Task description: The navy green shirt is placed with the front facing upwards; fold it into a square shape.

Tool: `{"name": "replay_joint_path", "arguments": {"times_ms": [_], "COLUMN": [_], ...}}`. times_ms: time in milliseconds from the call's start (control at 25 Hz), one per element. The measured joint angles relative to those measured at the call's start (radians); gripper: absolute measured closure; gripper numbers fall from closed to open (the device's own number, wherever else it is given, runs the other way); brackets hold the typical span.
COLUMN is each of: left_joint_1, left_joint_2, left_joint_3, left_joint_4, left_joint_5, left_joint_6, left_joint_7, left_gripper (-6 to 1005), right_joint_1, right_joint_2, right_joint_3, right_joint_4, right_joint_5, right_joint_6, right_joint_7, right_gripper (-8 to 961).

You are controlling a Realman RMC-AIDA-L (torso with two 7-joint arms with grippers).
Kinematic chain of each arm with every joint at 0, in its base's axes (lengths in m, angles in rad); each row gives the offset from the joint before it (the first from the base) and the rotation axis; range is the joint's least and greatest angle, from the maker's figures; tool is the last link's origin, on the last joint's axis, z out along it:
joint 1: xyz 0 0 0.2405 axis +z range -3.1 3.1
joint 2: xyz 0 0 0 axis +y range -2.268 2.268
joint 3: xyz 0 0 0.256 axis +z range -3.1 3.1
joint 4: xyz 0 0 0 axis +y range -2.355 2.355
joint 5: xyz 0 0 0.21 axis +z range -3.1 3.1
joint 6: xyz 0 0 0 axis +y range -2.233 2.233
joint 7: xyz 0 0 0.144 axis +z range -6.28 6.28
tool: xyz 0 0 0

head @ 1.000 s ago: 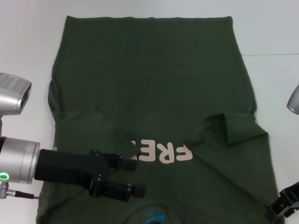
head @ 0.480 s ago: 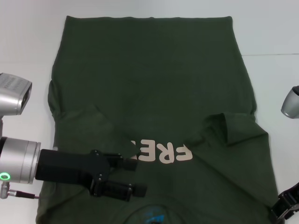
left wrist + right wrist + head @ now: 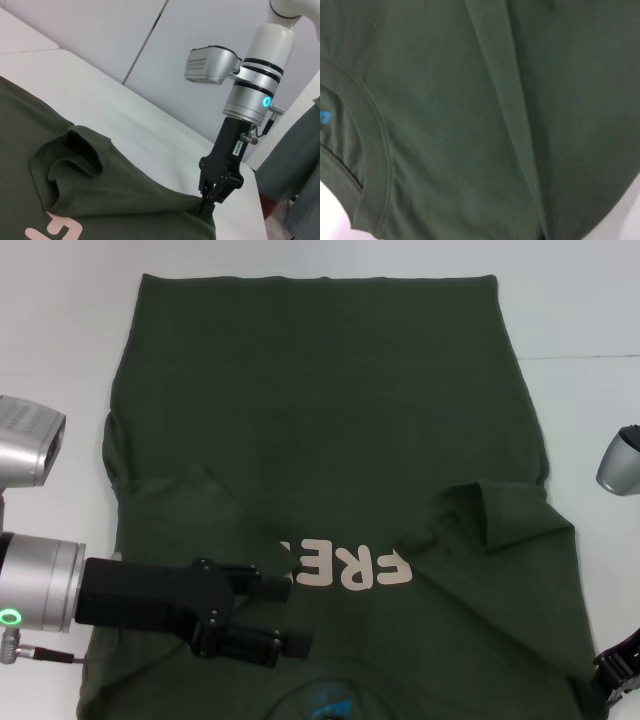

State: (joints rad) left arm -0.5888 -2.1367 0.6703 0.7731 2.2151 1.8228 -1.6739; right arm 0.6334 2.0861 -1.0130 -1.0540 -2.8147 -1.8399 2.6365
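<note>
The large dark olive-green short-sleeved cotton shirt [image 3: 330,440] lies spread flat on the white tabletop [image 3: 60,330], its long axis running from the near edge to the far edge. The straight hem lies toward the far edge and the collar, with a small blue mark [image 3: 330,705] inside it, points toward the near edge. Both short sleeves are folded inward onto the chest, the left one [image 3: 200,515] covering the end of the pale pinkish-cream lettering [image 3: 345,565] so that only part of the word shows; the right one [image 3: 490,515] bunches into a raised, rounded fold, seen also in the left wrist view [image 3: 75,160]. The cloth is otherwise smooth, with a long crease visible in the right wrist view beside the ribbed collar band [image 3: 370,165]. The left gripper [image 3: 285,615], black and mounted on a silver arm, lies low over the shirt's left shoulder area near the near edge, its jaws apart with nothing between them. The right gripper [image 3: 206,207] stands upright at the shirt's right shoulder corner near the near right corner of the tabletop, its jaws pressed down into the cloth edge; whether they are pinching it cannot be told.
</note>
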Motion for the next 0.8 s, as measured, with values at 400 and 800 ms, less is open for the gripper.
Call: {"name": "replay_joint_path", "arguments": {"times_ms": [400,800], "left_joint_1": [0.000,0.043], "left_joint_2": [0.006,0.041], "left_joint_3": [-0.095,-0.189], "left_joint_4": [0.000,0.105], "left_joint_5": [-0.022,0.054], "left_joint_6": [-0.003,0.006], "left_joint_7": [-0.084,-0.426], "left_gripper": [152,158], "right_joint_1": [-0.053,-0.134], "right_joint_2": [0.000,0.000], "right_joint_3": [0.086,0.185], "right_joint_4": [-0.063,-0.041], "right_joint_5": [0.041,0.162], "right_joint_6": [-0.014,0.024], "right_joint_7": [-0.122,-0.295], "right_gripper": [913,912]}}
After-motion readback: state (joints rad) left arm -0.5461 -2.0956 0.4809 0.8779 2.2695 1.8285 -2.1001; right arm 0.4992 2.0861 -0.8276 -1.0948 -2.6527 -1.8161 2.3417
